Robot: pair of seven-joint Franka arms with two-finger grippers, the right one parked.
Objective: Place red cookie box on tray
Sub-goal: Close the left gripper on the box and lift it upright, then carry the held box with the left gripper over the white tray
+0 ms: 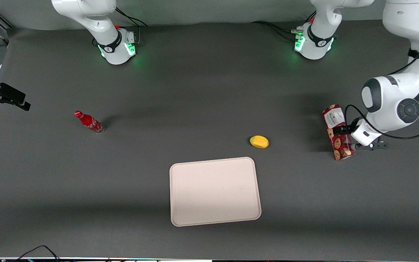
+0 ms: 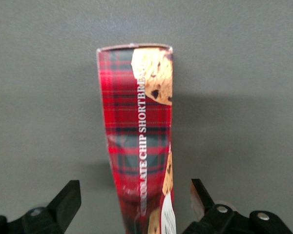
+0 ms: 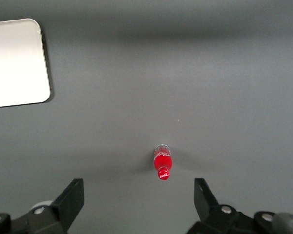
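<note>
The red cookie box (image 1: 337, 141) is a long tartan carton with cookie pictures, lying on the dark table toward the working arm's end, its white-label end farther from the front camera. My left gripper (image 1: 343, 131) is down at the box's middle and open. In the left wrist view the red cookie box (image 2: 136, 122) runs lengthwise between the black fingers (image 2: 68, 195), with a gap on each side, and the gripper (image 2: 133, 189) straddles it without touching. The cream-pink tray (image 1: 215, 191) lies flat nearer the front camera, well apart from the box, with nothing on it.
A small yellow rounded object (image 1: 259, 142) sits on the table between the box and the tray, just off the tray's rim. A small red bottle (image 1: 88, 122) stands toward the parked arm's end; the right wrist view shows the bottle (image 3: 162, 165) and a corner of the tray (image 3: 17, 63).
</note>
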